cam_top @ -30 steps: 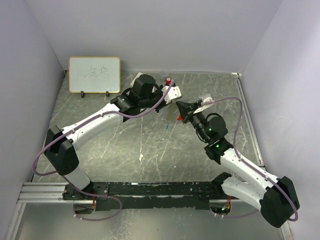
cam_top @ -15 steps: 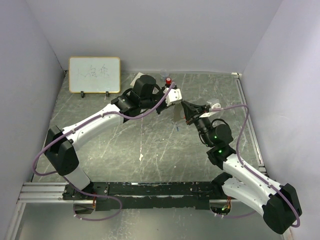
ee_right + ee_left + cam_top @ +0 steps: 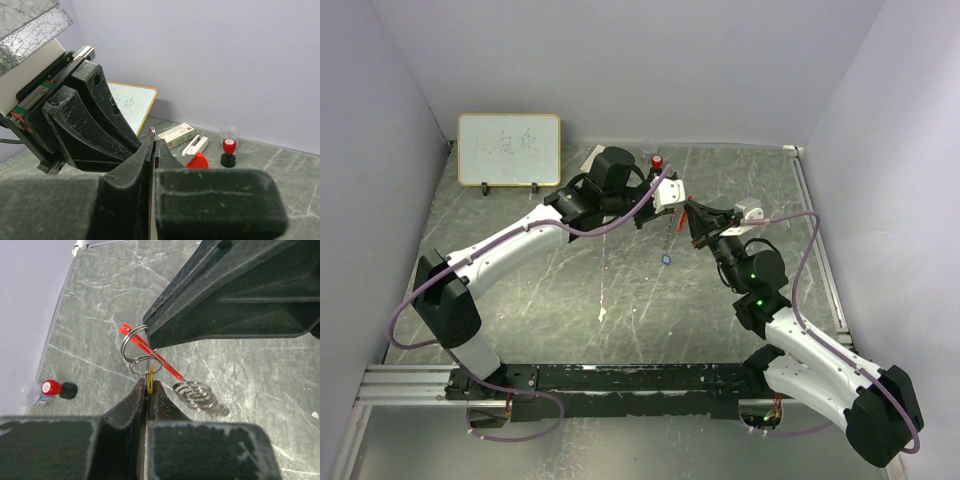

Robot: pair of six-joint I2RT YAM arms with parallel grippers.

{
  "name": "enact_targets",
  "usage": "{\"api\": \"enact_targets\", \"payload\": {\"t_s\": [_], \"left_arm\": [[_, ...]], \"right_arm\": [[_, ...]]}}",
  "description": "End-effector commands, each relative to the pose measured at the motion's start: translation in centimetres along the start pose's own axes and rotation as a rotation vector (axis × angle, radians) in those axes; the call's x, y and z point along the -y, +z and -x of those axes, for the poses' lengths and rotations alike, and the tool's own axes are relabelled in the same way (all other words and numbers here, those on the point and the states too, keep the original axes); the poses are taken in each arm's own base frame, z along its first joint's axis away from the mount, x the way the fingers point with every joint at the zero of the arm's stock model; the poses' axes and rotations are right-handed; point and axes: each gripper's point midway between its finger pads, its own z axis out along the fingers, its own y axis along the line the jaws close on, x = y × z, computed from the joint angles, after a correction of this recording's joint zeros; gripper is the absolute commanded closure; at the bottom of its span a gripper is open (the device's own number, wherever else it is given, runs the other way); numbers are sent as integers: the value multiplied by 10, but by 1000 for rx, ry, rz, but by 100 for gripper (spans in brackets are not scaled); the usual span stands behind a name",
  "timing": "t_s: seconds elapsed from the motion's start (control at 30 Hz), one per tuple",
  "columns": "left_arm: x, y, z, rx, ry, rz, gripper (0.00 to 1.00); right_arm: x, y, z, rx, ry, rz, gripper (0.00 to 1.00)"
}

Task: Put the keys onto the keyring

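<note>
Inside a booth of pale lavender walls (image 3: 640, 70), over a scratched grey-green table (image 3: 570, 290), two robot arms are meeting fingertip to fingertip near the middle of the far half of the surface.

The left gripper (image 3: 148, 385) is pressing its fingers together on the tan-gold key (image 3: 150, 381), of which only a narrow yellow sliver is showing between the black pads. Directly ahead of it, the right gripper (image 3: 150, 332) is reaching in from the opposite side with its jaws likewise closed, clamping the keyring (image 3: 135, 360) at the very tip; a thin arc of silvery wire is peeking out of the seam between its fingers in the right wrist view. The keyring's wire loops are hanging just in front of the tan-gold key, and the red tag (image 3: 167, 365) is slanting down through them.

Just beyond the loops, a silvery coil (image 3: 197, 396) is showing against the table (whether it is hanging or lying flat cannot be told). From above, a thin silvery strand is trailing down from the two grippers towards the near edge, and the blue key (image 3: 666, 259) is sitting at its end; whether it is touching the table is unclear.

Farther out, a red-and-black cylinder (image 3: 54, 388) is standing upright near the back wall, a white box (image 3: 176, 135) with a red mark is lying beside it, and a whiteboard (image 3: 509, 150) is leaning against the wall in the far left corner.
</note>
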Motion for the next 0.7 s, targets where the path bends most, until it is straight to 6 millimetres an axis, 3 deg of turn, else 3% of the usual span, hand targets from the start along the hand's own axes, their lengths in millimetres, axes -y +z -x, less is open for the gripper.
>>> {"api": "enact_targets", "payload": {"t_s": [0.0,0.67], "left_arm": [[2,1,1,-9,4,-33,93],[-3,1,9,3,31,-36,93]], "right_arm": [[-3,5,30,103,-17,16,100],[-17,1,19,35,-86,110,100]]}}
